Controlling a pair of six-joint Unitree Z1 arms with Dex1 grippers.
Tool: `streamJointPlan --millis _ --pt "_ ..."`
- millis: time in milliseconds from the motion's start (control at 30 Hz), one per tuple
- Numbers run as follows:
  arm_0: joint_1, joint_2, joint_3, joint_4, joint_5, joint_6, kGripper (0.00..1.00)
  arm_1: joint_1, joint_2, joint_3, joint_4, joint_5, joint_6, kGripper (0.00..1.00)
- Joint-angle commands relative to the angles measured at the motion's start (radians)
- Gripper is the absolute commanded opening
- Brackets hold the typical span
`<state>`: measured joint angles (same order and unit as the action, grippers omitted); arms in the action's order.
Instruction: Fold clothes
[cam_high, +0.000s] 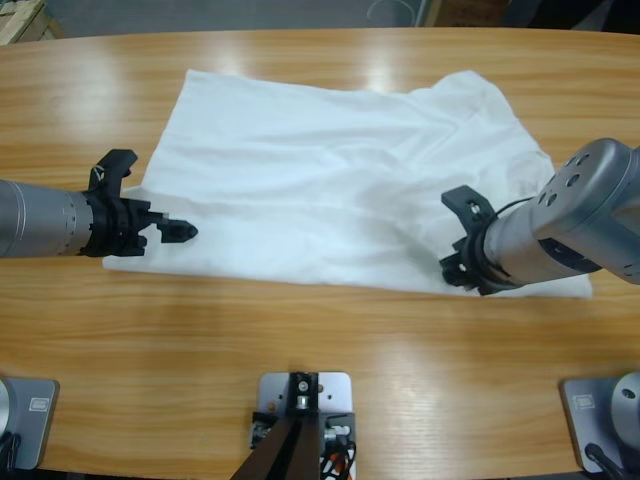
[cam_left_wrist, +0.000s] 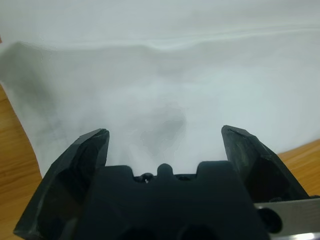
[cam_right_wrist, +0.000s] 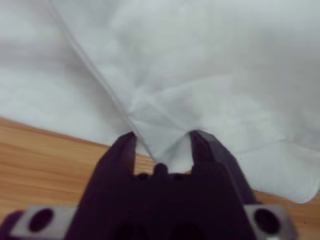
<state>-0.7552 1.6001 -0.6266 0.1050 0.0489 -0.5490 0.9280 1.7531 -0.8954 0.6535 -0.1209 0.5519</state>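
**Uneven grip at the near hem: one side pinching, the other not yet closed**

Lying across the middle of the long wooden worktop (cam_high: 320, 350): the white T-shirt (cam_high: 330, 180), spread mostly flat, wrinkled and bunched toward its far right corner, near hem running well back from the worktop's front edge. No lettering showing on the upturned side.

Reaching in from the T-shirt's left edge: the left gripper (cam_high: 180, 232), low over the near-left corner. Fingers (cam_left_wrist: 85, 150) standing wide apart in the left wrist view, cloth spread beneath and between them, nothing gripped.

Sitting at the T-shirt's near hem, well in from the right corner: the right gripper (cam_right_wrist: 161, 145), fingers drawn in narrow around a small peak of fabric gathered between them, a seam line running up from that pinch. Appearing to be holding cloth, though how many layers cannot be told.

Risks, judged from this:
- Lifting on the right alone, dragging the T-shirt sideways and skewing the hem, since the left side has no hold.
- Catching only the top layer on the right; thin soft cotton separating, leaving the lower layer on the worktop and spoiling the fold.
- Closing the left fingers on flat cloth, pushing it into a ridge or sliding off rather than gathering it.
- Shallow pinch at the right slipping free under the hanging weight.
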Motion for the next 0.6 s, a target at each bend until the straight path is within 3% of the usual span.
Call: streamJointPlan --millis 33,467,600 --pt "-0.017 0.046 0.001 0.013 0.006 -0.017 0.872 0.037 -0.063 0.005 0.011 -0.031 -0.044 0.000" --pt "-0.045 0.054 0.013 0.011 0.005 -0.035 0.872 0.037 -0.062 -0.087 0.038 0.093 -0.052 0.000" --pt "-0.055 0.062 0.013 0.007 0.005 -0.038 0.872 0.037 0.012 -0.184 0.081 0.120 -0.052 0.000"
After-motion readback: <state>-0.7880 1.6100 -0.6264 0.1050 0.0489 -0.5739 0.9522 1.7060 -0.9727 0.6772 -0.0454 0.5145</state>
